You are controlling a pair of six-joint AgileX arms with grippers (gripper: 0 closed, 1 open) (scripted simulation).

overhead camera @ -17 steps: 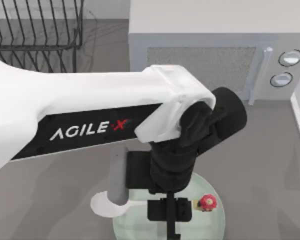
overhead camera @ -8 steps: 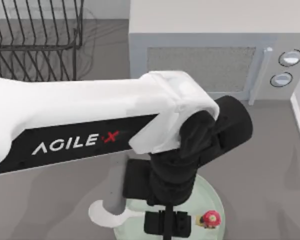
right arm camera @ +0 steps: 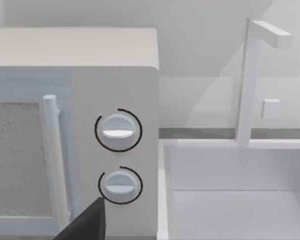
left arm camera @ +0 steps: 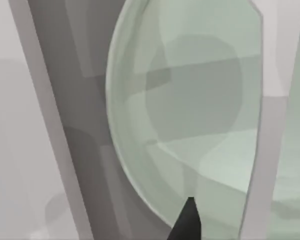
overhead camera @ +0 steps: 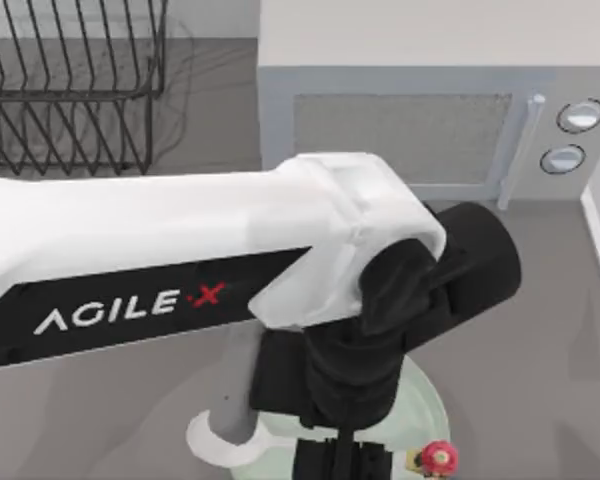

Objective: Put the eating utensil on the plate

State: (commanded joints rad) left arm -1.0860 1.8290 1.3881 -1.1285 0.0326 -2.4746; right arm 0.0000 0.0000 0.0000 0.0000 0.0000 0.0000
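At the near edge of the desk [overhead camera: 540, 330], the left gripper [overhead camera: 340, 465] hangs over the plate [overhead camera: 428, 405], with the arm's white link crossing most of the top view. The spoon [overhead camera: 220, 440] shows beside it: its broad white end juts past the plate's left rim, above the desk. I judge the jaws are pinching the spoon's handle, though the wrist hides the contact, so I cannot tell for sure.

The risk is in the release. With the broad end overhanging the rim, letting go here could tip the spoon off the plate or leave it straddling the edge. The small red piece above the plate's right part is the decorated end of the spoon's handle, moving with it.

The left wrist view shows the plate's curved rim [left arm camera: 121, 150] close below. The right arm stays parked, its camera facing the microwave [right arm camera: 115, 100].
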